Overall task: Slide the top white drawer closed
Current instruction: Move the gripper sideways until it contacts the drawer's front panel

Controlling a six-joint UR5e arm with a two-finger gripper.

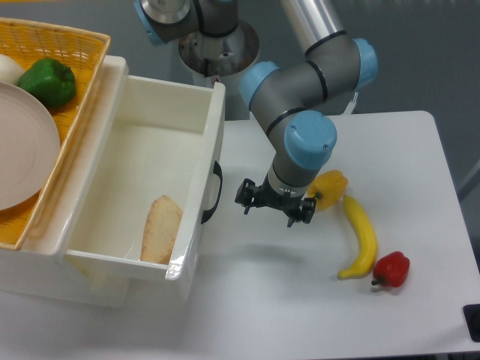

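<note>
The top white drawer [142, 157] is pulled far out of the cabinet to the right. A piece of bread [161, 229] lies inside it. Its black arched handle [214, 191] faces right on the front panel. My gripper [268, 211] hangs above the table a short way to the right of the handle, apart from it. Its fingers point down and look spread, with nothing between them. The lower drawer front is hidden under the open drawer.
A yellow wicker basket [82, 112] on the cabinet holds a white plate [22, 146] and a green pepper [49, 81]. On the table to the right lie a yellow pepper [330, 187], a banana [360, 236] and a red pepper [392, 270].
</note>
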